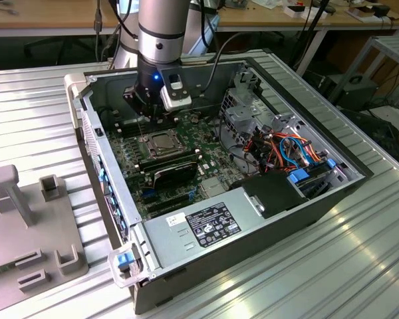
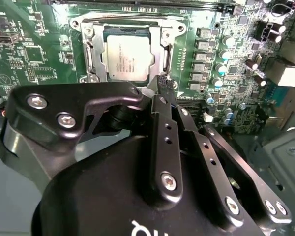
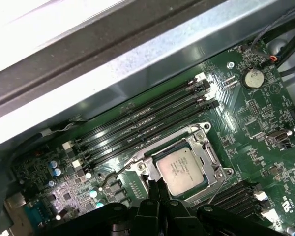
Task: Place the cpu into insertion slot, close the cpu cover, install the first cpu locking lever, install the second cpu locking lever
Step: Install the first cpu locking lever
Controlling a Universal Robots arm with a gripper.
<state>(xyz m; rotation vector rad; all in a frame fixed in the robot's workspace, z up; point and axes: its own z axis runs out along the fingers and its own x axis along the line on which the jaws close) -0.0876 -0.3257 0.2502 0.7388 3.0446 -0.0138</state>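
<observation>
Cpu place: the cpu (image 2: 127, 58) is seen lying flat in the insertion slot (image 2: 128, 30), inside the open computer case (image 1: 206, 279), toward the far side and the exterior view's left.
Cpu cover: the cpu cover (image 2: 90, 49) is laid down around the chip, and the metal top is shown through its opening.
Fingers: the gripper (image 2: 162, 84) is held just beside one corner of the socket. The fingers (image 2: 163, 128) are brought narrow, tip against tip; nothing is pinched between them.
Locking lever: a thin wire locking lever (image 3: 116, 173) is seen beside the fingertips and is judged not to be hooked down.
Risk one: if the lever is pushed at a slant, it may slip off the narrow tips and spring back, and the cover would be left unlocked.
Risk two: if the tips are lowered too close, the small parts on the board (image 3: 265, 162) near the socket may be scraped.
Cpu direction: the metal top is turned upward. The chip is square, so no long axis is given; its edges are kept parallel to the frame and to the memory slots (image 3: 147, 120).
Lever axis: the long axis is judged to run along one side of the socket.
</observation>
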